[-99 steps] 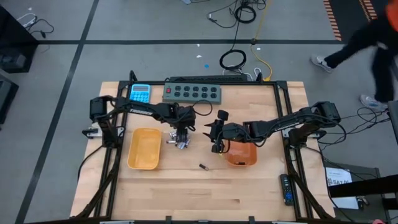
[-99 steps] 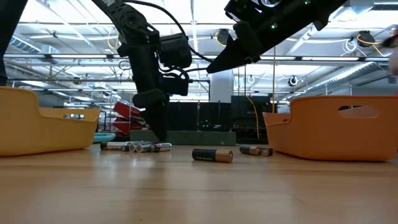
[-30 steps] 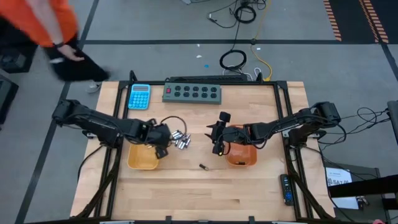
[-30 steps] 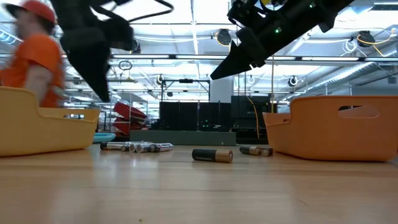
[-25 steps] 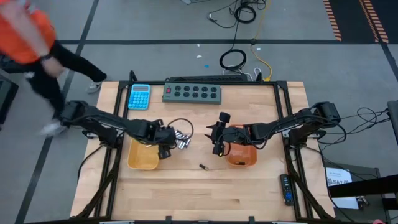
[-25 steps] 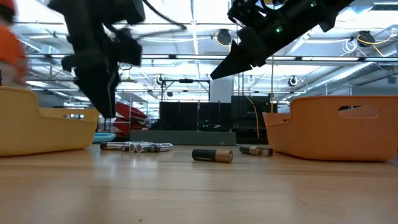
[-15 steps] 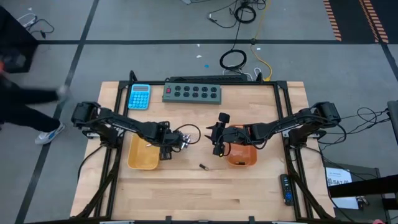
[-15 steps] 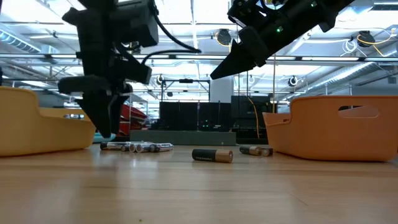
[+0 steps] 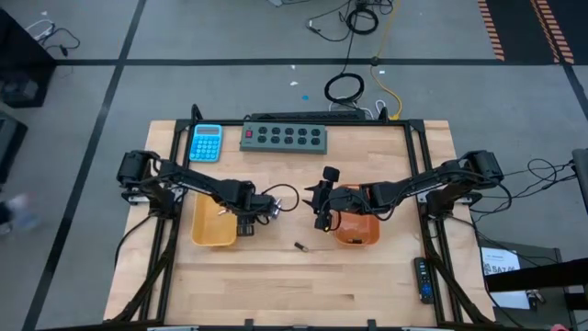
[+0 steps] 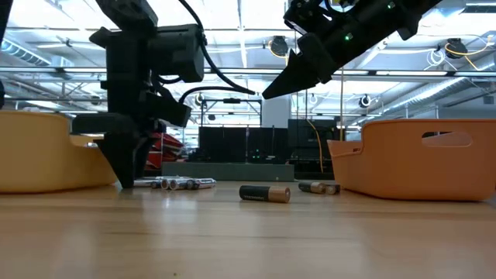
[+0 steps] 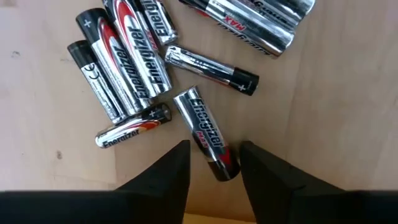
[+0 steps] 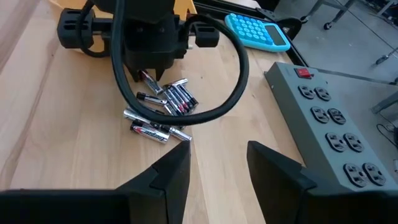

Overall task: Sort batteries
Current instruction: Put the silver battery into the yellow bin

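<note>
Several batteries [image 11: 134, 59]: loose pile on table beside yellow tray [image 9: 213, 221]; one lone dark battery [image 9: 299, 246] nearer table's front edge.
Left gripper [image 11: 214, 163]: down at pile, fingers parted, straddling one silvery battery [image 11: 207, 133] lying flat, no visible grip.
Right gripper [image 12: 217, 163]: raised, beside orange tray [image 9: 356, 230], fingers apart, nothing between them.
</note>
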